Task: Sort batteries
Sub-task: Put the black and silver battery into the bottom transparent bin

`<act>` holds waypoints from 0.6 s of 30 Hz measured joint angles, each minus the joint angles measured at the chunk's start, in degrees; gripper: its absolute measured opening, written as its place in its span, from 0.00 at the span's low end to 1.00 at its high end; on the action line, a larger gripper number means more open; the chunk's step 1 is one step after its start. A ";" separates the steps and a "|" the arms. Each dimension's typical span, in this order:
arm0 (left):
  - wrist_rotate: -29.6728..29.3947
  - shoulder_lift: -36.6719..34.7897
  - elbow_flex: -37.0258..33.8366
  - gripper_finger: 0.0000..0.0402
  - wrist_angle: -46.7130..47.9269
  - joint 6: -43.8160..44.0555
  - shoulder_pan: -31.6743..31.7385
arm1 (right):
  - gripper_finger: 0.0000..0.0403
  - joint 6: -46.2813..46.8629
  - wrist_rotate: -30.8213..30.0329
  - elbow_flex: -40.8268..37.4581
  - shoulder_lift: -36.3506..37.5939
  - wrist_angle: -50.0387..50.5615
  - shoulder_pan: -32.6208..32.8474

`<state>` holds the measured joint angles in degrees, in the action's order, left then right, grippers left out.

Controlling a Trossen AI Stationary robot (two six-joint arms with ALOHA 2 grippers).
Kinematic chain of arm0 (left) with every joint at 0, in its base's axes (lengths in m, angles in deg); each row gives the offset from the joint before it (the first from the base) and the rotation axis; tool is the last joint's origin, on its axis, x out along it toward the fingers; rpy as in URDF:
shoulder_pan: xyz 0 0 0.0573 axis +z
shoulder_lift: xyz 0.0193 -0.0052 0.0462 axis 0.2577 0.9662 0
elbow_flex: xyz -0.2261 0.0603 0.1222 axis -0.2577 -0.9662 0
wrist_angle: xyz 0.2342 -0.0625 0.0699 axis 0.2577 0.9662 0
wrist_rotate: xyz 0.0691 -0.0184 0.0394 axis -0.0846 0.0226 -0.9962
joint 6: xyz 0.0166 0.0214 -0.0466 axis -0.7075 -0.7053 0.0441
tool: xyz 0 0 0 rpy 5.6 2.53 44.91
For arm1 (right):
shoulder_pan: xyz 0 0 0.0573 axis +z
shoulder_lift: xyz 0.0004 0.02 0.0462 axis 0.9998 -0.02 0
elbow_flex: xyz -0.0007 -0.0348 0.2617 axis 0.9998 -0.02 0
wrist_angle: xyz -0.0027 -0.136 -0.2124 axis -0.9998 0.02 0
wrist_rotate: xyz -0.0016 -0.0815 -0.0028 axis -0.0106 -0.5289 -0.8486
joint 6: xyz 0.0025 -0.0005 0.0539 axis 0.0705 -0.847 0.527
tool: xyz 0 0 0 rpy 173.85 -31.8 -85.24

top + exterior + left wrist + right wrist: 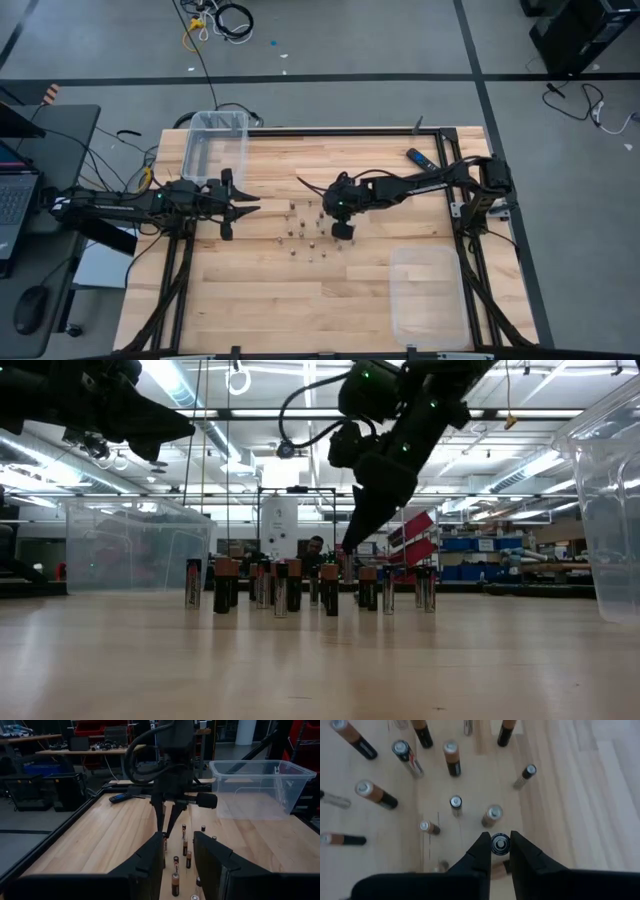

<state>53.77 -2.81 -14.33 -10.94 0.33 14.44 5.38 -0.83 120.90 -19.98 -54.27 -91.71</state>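
Several small batteries [305, 228] stand upright on their ends on the wooden table's middle, some copper-topped and dark, some silvery [452, 762]. My right gripper [500, 851] reaches in from the table's right, slanting down over the cluster's right side [348, 545], and is shut on one battery [500, 843]. My left gripper [177, 865] waits open at the table's left [248, 210], raised and level, pointing at the cluster with nothing between its fingers. My right gripper pinches one battery near its top end [500, 843] between its two fingers [481, 851]. The fingers come from above, slanting down from the table's right. The battery stands upright in the hold. Whether its foot is clear of the table I cannot tell.
A clear plastic bin [215, 150] stands at the far left corner and another [430, 295] lies at the near right. A black-and-blue remote-like bar [420, 158] lies at the far right. Other batteries [491, 815] stand close around the held one.
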 joint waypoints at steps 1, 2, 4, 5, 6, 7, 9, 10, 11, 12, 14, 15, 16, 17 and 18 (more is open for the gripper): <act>0.00 -0.02 0.00 0.26 -0.17 0.00 0.00 | 0.11 -0.11 -0.19 1.16 0.00 1.87 0.00; 0.00 -0.02 0.00 0.26 -0.36 0.00 0.00 | 0.11 -0.39 -0.32 2.33 0.00 3.22 0.00; 0.00 -0.02 0.00 0.26 -0.88 0.00 0.00 | 0.11 -0.76 -0.42 4.62 0.26 5.93 0.00; 0.00 -0.02 0.00 0.26 -1.29 0.01 0.02 | 0.11 -1.04 -0.51 5.85 0.33 7.58 0.00; 0.00 -0.02 0.00 0.26 -1.50 0.02 0.02 | 0.11 -1.36 -0.60 7.30 0.44 9.03 -0.03; 0.00 -0.08 0.00 0.26 -1.65 0.02 0.02 | 0.11 -1.79 -0.82 8.82 0.68 10.63 -0.19; 0.00 -0.08 0.00 0.26 -2.29 0.02 0.02 | 0.11 -2.40 -1.73 12.35 1.07 14.63 -0.31; 0.01 -0.07 0.00 0.26 -2.74 0.02 0.00 | 0.11 -2.62 -1.93 14.22 1.40 16.60 -0.39; 0.02 -0.09 0.00 0.26 -3.21 0.03 0.01 | 0.11 -3.08 -2.03 15.92 1.50 18.49 -0.47; 0.00 -0.09 0.00 0.26 -3.64 0.04 0.01 | 0.11 -3.74 -2.05 17.69 1.59 20.54 -0.50; 0.05 -0.07 0.02 0.26 -4.16 0.04 0.00 | 0.11 -5.68 -2.42 20.45 2.16 23.93 -0.52; 0.10 -0.09 0.02 0.26 -4.44 0.05 0.00 | 0.11 -6.55 -2.88 21.63 2.84 25.29 -0.43; 0.52 -0.09 0.02 0.26 -4.59 0.06 0.00 | 0.11 -7.03 -3.52 22.57 3.72 26.51 -0.29; 0.83 -0.09 0.02 0.26 -4.75 0.07 0.01 | 0.11 -7.19 -3.84 23.44 4.76 27.61 -0.23; 0.94 -0.07 0.02 0.26 -4.94 0.07 0.00 | 0.11 -6.94 -4.01 24.09 6.18 28.75 -0.22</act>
<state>54.71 -2.88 -14.30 -15.89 0.39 14.44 -1.56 -4.84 144.99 -13.79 -25.52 -91.93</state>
